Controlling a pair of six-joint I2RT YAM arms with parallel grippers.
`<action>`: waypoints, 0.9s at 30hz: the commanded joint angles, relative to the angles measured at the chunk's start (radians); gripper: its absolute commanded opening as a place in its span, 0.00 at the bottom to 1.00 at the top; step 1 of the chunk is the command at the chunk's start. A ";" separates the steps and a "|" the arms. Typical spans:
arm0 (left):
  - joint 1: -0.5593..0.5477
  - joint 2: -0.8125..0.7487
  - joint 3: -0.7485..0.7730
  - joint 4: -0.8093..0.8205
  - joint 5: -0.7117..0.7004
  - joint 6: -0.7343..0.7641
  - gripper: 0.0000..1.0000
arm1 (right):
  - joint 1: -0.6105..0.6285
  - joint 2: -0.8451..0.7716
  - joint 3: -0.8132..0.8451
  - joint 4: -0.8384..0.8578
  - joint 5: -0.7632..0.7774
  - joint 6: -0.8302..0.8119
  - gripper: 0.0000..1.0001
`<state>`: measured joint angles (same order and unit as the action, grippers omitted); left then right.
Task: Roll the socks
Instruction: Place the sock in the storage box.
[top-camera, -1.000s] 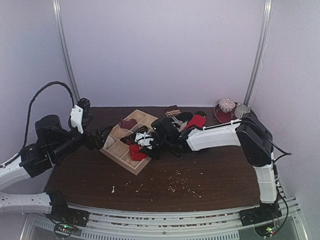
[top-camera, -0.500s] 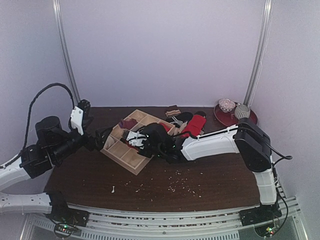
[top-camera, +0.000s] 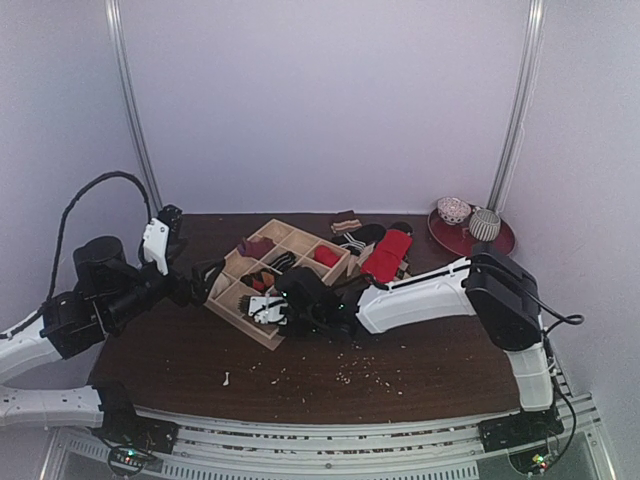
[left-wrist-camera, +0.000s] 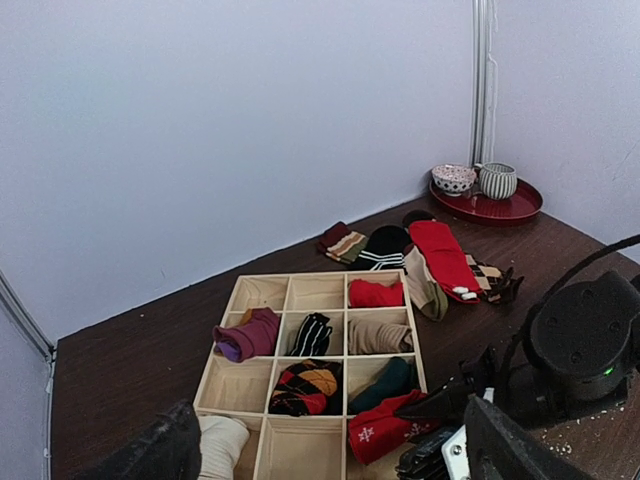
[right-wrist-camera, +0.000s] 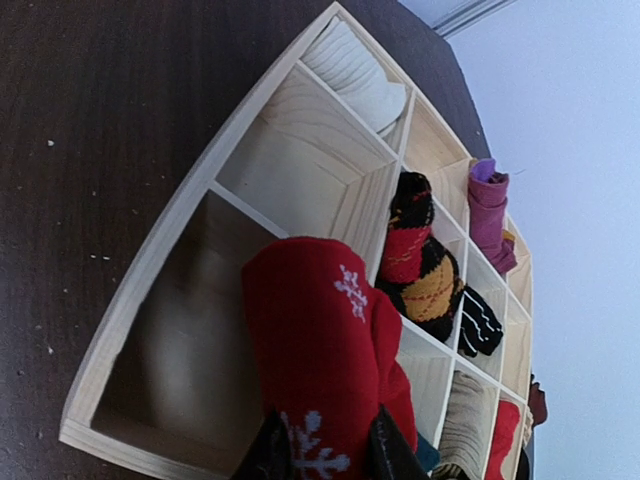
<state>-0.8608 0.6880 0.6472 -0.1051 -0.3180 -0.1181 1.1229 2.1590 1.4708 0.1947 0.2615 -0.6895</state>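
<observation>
Right gripper (right-wrist-camera: 326, 452) pinching snowflake-patterned red sock roll (right-wrist-camera: 315, 330).

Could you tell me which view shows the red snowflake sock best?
Right wrist view: the red snowflake sock is large in the frame, pinched in the right gripper. Left wrist shows it small, at the near row of the organizer; top external mostly hides it behind the right arm.

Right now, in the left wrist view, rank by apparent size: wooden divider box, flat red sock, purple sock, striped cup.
1. wooden divider box
2. flat red sock and purple sock: alike, purple nearer
3. striped cup
</observation>
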 joint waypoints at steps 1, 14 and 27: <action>0.005 -0.010 -0.003 0.008 -0.010 -0.002 0.90 | 0.009 0.040 0.091 -0.246 -0.142 0.097 0.03; 0.004 -0.032 -0.009 0.003 0.010 -0.016 0.90 | 0.005 0.158 0.212 -0.480 -0.296 0.297 0.03; 0.005 -0.009 0.030 -0.056 0.025 -0.036 0.91 | -0.024 0.266 0.333 -0.758 -0.491 0.541 0.04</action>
<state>-0.8608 0.6609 0.6434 -0.1436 -0.3119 -0.1337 1.0798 2.3089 1.8015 -0.2424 -0.0975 -0.2493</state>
